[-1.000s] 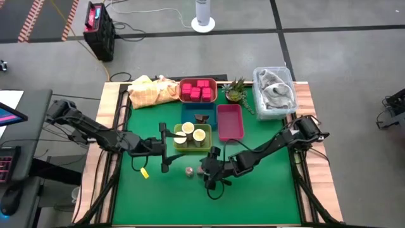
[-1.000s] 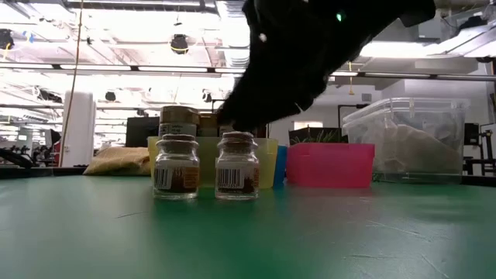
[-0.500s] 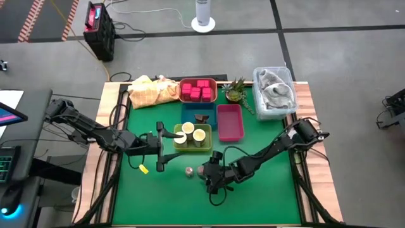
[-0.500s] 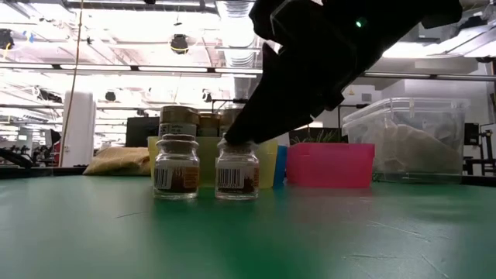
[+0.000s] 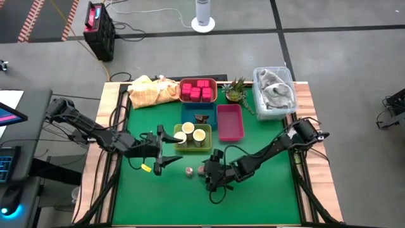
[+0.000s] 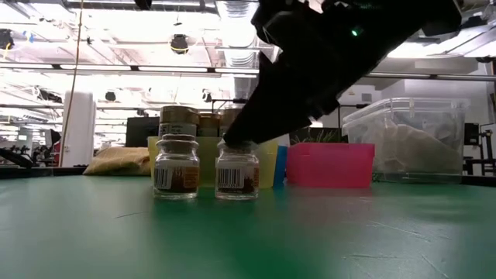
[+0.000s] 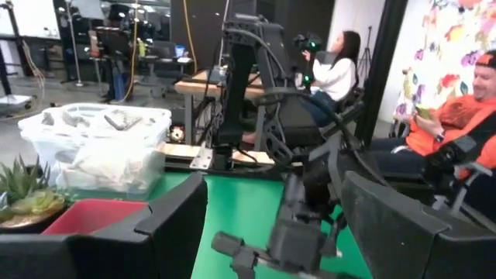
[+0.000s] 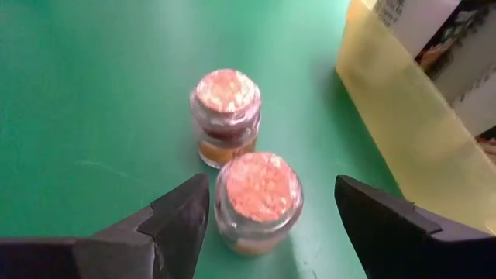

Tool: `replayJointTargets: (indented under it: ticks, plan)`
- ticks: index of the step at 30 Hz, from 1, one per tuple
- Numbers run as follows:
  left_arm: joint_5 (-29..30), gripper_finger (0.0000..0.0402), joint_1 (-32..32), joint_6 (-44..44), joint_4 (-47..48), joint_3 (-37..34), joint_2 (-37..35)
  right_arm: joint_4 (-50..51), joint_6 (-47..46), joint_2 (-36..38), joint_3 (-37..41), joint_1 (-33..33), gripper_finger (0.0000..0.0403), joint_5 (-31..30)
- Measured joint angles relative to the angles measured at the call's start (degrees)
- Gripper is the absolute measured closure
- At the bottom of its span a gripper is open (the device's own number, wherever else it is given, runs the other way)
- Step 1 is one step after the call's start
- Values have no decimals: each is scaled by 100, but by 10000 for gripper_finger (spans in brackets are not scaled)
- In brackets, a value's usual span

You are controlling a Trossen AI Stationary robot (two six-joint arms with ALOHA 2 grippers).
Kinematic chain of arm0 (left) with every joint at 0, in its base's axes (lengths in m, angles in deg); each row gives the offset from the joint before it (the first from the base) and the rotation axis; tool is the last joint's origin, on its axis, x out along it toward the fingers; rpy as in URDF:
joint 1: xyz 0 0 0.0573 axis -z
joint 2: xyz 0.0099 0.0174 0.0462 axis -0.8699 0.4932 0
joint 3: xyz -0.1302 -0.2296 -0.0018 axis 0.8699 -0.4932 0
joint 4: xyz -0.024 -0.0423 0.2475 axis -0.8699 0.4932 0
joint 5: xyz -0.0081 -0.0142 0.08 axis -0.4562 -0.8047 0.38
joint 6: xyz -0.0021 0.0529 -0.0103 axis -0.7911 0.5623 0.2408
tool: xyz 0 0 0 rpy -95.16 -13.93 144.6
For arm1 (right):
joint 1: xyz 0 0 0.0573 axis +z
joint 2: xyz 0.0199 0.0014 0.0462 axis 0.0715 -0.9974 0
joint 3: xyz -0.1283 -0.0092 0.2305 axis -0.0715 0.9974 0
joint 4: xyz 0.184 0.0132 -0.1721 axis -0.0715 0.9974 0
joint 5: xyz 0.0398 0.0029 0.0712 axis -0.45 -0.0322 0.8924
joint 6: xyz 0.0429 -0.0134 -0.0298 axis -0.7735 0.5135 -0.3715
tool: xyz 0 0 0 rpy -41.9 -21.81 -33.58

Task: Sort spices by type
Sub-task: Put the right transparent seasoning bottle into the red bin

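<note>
Two tiny brownish jars with cork tops stand side by side on the green table: one (image 8: 225,116) farther from my right gripper, one (image 8: 260,192) nearer to it. In the low view they are the left jar (image 6: 177,167) and the right jar (image 6: 237,167). My right gripper (image 8: 271,190) is open and low over the nearer jar, one finger on either side of it, apart from it. In the high view that jar shows right at the gripper's left edge; the other jar (image 5: 188,171) shows beside it. My left gripper (image 5: 164,149) is open and empty, left of the yellow tray.
Behind the jars are a yellow tray (image 5: 204,144) with cream-topped jars, a blue tray (image 5: 190,115) with a dark brown piece, a pink tray (image 5: 230,121) and a red tray (image 5: 198,90) of pink packets. A plant (image 5: 235,90), a clear bin (image 5: 274,92) and a yellow bag (image 5: 152,92) stand at the far edge.
My right gripper has come down and a little toward the table's near edge, onto the right-hand jar of the low view, its fingers now around the jar's top. My left gripper has drawn back slightly toward the table's left edge. The jars have stayed put.
</note>
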Motion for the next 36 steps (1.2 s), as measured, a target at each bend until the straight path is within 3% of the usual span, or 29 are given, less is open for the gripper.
replayJointTargets:
  ticks: [9,15,20,36]
  plan:
    - [57,118,-65,259,1113,7,-287,-605,149,-488,-26,-88,97,169]
    - [77,118,-70,674,2137,7,-692,-620,151,-748,-153,-206,97,294]
    - [150,118,-128,916,2871,7,-611,-567,170,-742,-153,-209,98,295]
    - [171,118,-359,808,2992,5,-461,85,181,-218,-151,-254,181,276]
